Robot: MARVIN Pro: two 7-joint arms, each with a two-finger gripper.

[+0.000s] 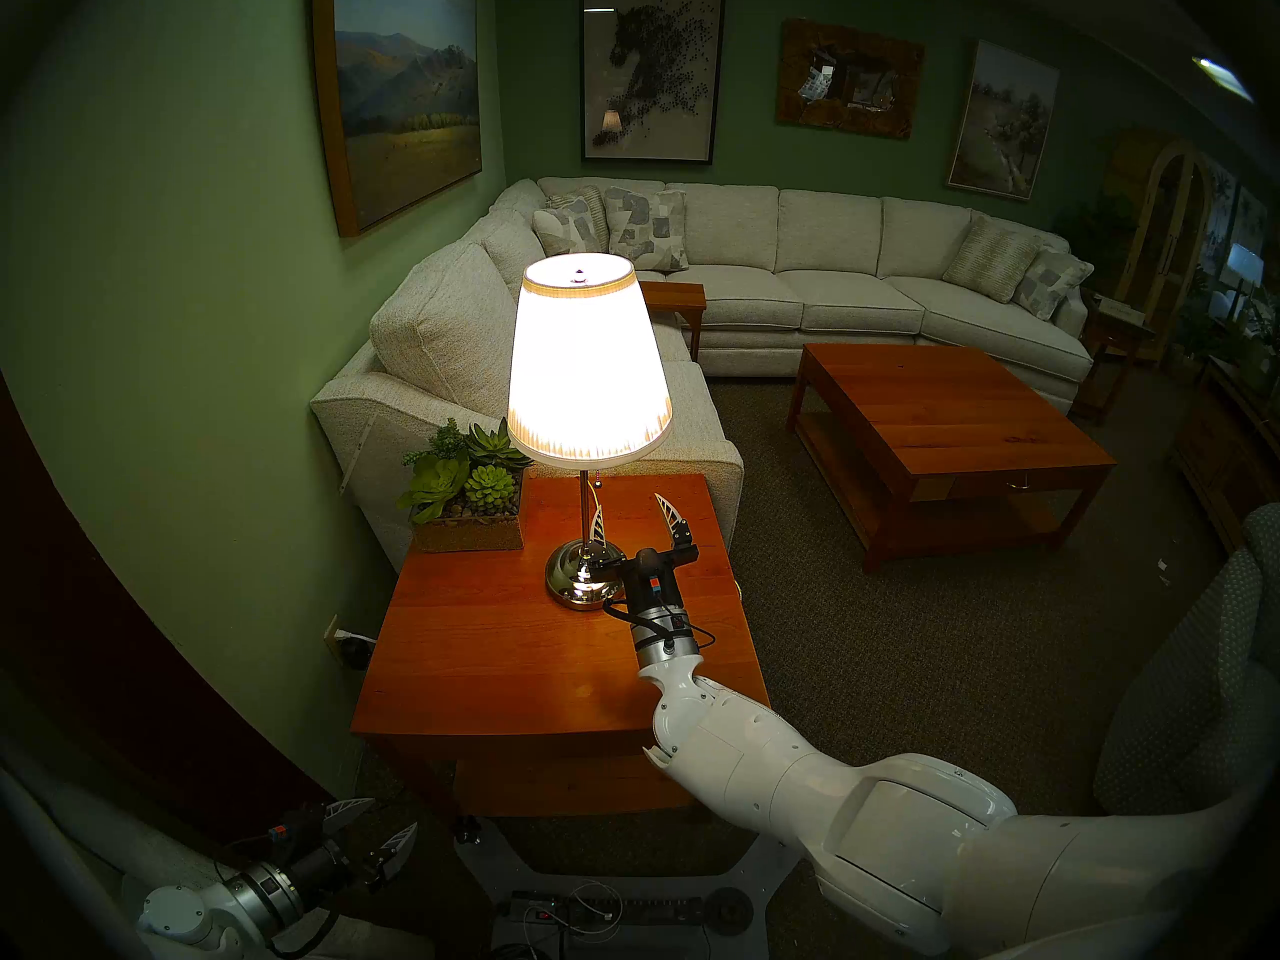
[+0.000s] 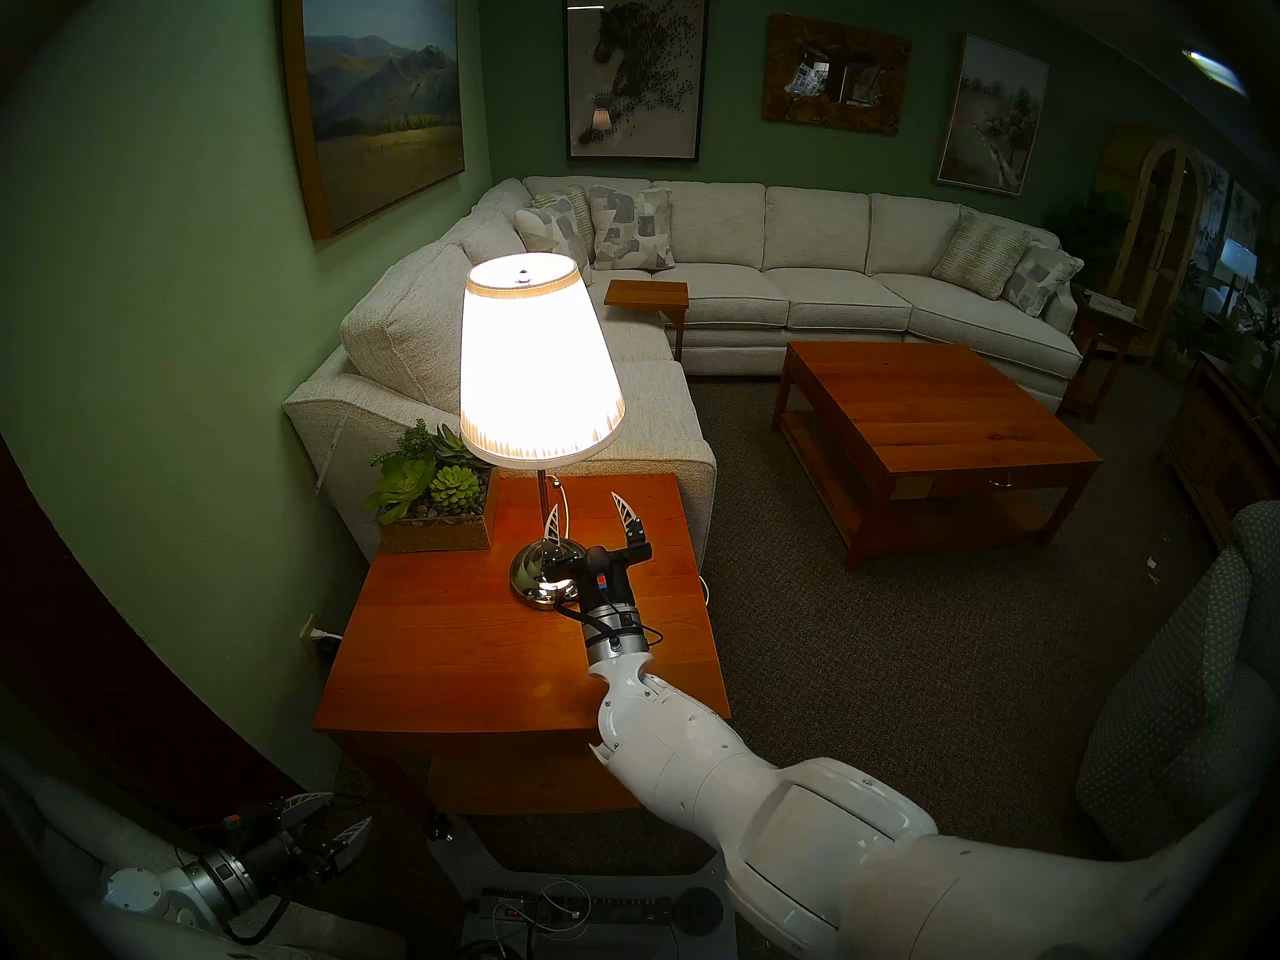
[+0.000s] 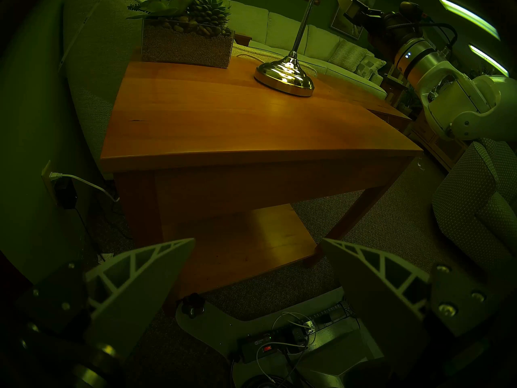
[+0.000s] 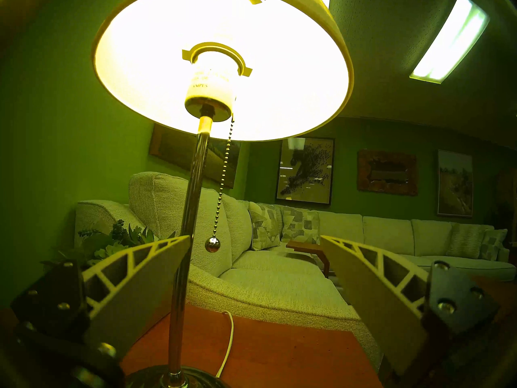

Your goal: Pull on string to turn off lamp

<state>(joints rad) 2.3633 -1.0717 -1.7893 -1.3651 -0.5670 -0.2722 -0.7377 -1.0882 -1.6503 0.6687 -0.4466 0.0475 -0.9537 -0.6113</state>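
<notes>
One lamp (image 1: 589,363) stands lit on the bench (image 1: 485,661), its chrome base (image 1: 578,577) about mid-width and toward the far edge. One planter (image 1: 471,508) of succulents sits at the far left corner. One string (image 4: 222,183), a thin bead chain, hangs from the socket under the shade, just right of the pole (image 4: 190,211), and ends in a small round ball (image 4: 212,244) hanging free. One pale cord (image 4: 228,342) trails across the bench behind the base.

Two arms show. The right arm reaches in over the near right corner, forearm rising across the bench, wrist bent so the right end effector (image 1: 634,515) points up toward the shade. Its two fingers are spread wide and grip nothing. In the right wrist view the left finger (image 4: 145,281) lies beside the pole, and the ball hangs just above the gap, nearer that finger; contact with the pole cannot be judged.

The left end effector (image 1: 377,827) hangs low before the bench's near left corner, fingers spread, empty.
</notes>
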